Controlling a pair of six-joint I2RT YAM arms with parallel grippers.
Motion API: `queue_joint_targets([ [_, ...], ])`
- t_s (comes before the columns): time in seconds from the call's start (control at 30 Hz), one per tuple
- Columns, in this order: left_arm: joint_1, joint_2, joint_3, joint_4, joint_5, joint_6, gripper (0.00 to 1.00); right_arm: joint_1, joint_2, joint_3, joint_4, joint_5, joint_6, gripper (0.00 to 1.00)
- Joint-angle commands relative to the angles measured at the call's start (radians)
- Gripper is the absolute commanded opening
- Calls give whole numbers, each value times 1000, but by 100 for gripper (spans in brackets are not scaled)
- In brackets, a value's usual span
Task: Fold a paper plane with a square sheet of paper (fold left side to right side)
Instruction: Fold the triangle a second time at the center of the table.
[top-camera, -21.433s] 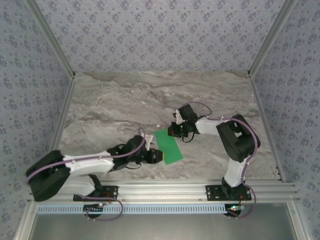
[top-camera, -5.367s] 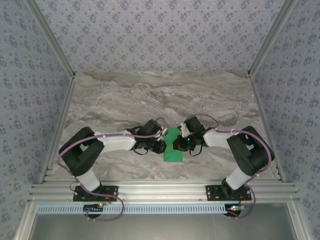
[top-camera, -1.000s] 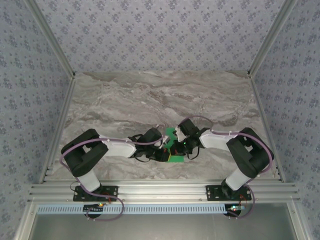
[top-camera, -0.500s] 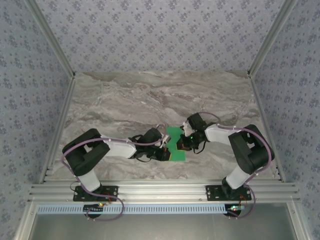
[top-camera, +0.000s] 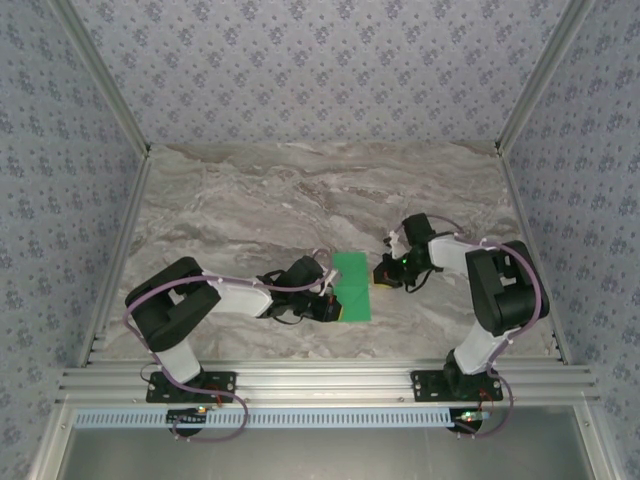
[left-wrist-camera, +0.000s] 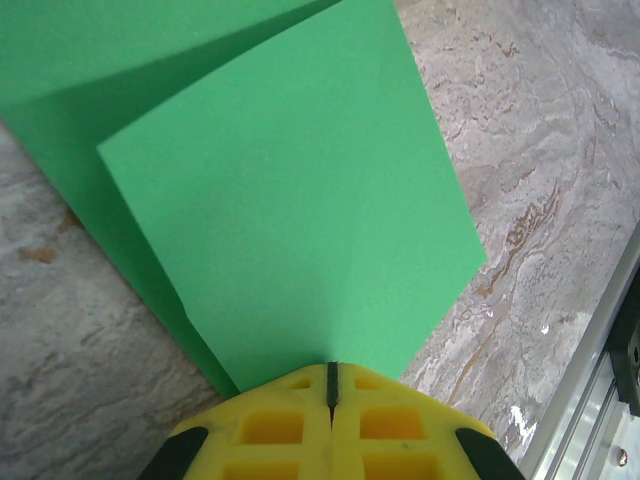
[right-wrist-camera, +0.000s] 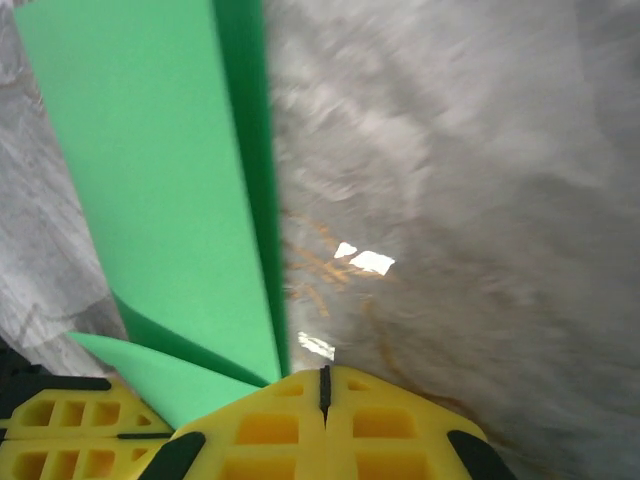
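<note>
Near the lower middle of the overhead view, the square sheet of paper (top-camera: 352, 285) lies folded on the marble desk (top-camera: 250, 200), its top flap slightly raised. The left gripper (top-camera: 332, 306), jaws pressed together, meets the sheet's lower left edge; whether it pinches the paper I cannot tell. The right gripper (top-camera: 383, 274), also closed, sits just beside the right edge.

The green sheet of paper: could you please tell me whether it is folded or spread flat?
Folded: the green sheet of paper shows an upper layer lying over a lower one, edges offset.
</note>
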Motion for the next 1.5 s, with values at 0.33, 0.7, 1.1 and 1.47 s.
queue_joint_targets([
  [0.33, 4, 12, -41, -170, -72, -6, 0, 139, -190, -137, 154, -86, 152, 1],
  [0.7, 4, -23, -7, -183, -61, 14, 0, 199, -52, -117, 202, -11, 193, 1],
  [1.1, 10, -17, 162, -240, 35, 80, 1, 201, -27, -130, 107, 72, 163, 1],
  [1.47, 12, 85, 193, -240, 37, 91, 1, 203, -31, -124, 73, 99, 157, 1],
])
